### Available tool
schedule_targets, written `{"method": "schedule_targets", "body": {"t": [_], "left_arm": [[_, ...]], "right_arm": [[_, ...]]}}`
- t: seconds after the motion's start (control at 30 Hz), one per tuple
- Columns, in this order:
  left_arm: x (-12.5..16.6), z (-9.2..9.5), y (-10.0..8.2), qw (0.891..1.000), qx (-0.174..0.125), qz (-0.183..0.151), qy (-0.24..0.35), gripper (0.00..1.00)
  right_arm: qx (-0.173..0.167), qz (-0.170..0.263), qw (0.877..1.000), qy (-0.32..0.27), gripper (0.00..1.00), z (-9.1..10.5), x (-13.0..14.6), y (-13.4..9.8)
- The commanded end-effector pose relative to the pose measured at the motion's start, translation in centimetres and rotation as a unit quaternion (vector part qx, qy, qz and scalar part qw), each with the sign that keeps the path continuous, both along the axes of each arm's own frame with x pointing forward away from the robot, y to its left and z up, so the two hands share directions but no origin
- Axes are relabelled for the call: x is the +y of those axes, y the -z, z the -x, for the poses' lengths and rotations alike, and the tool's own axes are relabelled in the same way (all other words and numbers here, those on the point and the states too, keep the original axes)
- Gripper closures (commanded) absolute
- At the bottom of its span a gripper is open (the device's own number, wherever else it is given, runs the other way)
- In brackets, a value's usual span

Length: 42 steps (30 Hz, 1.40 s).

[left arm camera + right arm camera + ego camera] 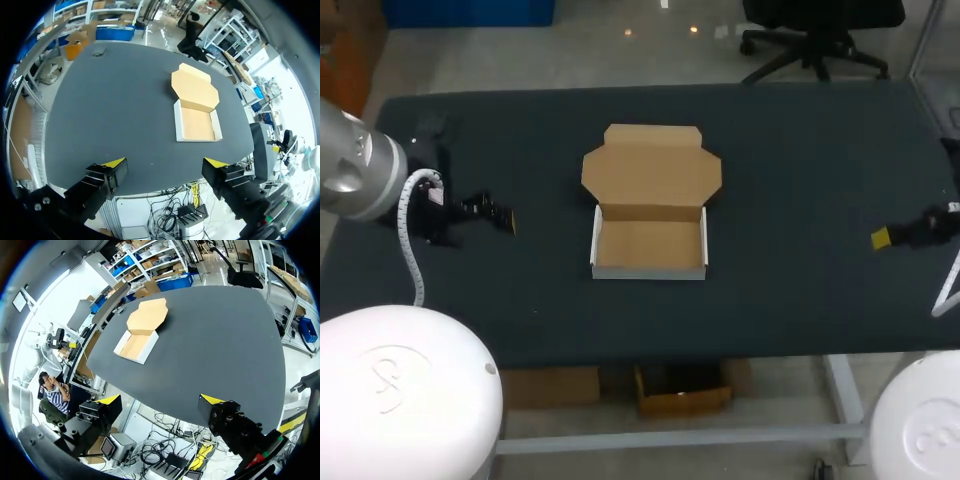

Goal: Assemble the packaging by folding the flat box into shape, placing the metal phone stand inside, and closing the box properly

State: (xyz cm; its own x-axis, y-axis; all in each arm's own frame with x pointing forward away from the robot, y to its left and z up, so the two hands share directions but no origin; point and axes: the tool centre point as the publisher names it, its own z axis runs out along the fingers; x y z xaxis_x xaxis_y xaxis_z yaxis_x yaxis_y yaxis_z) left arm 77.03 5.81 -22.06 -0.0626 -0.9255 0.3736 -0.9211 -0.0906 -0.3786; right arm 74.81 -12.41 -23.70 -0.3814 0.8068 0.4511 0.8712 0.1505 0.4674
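The cardboard box (650, 245) sits at the centre of the frame in the head view. It is folded into a shallow open tray with white outer walls and a brown inside. Its lid (652, 170) is hinged on the far wall and lies flat on the dark desk (800, 150), reaching toward the upper middle of the frame with its side flaps spread.

The left claw (505, 220) is at the middle left of the frame, well apart from the box. It is released, and in its own wrist view its yellow fingertips (116, 163) stand wide apart with the box well ahead of them.

The right claw (882, 238) is at the middle right near the desk's edge, also well apart from the box. It too is released, with its fingertips (111, 399) spread wide.

A small dark object (430, 128), too indistinct to identify, lies at the upper left of the desk.
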Motion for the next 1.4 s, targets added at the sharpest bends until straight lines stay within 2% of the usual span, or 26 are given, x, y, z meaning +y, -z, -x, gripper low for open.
{"method": "schedule_targets", "body": {"t": [0.03,0.3,0.9,1.4], "left_arm": [[-0.3,-0.5,-0.4,1.000,0.002,-0.001,-0.006,0.00],[-0.7,-0.9,-1.2,1.000,0.014,-0.003,-0.017,0.00],[-1.3,-0.8,-1.7,0.999,0.034,-0.007,-0.028,0.00],[-1.5,-0.8,-2.1,0.998,0.046,-0.025,-0.044,0.00]], "right_arm": [[0.007,-0.002,1.000,-0.002,0.00,0.0,-0.1,0.1],[0.029,0.003,1.000,0.009,0.00,-0.3,-0.6,0.4],[0.048,-0.011,0.999,0.012,0.00,-0.8,-1.3,1.1],[0.057,0.008,0.998,0.023,0.00,-1.5,-1.4,0.2]]}}
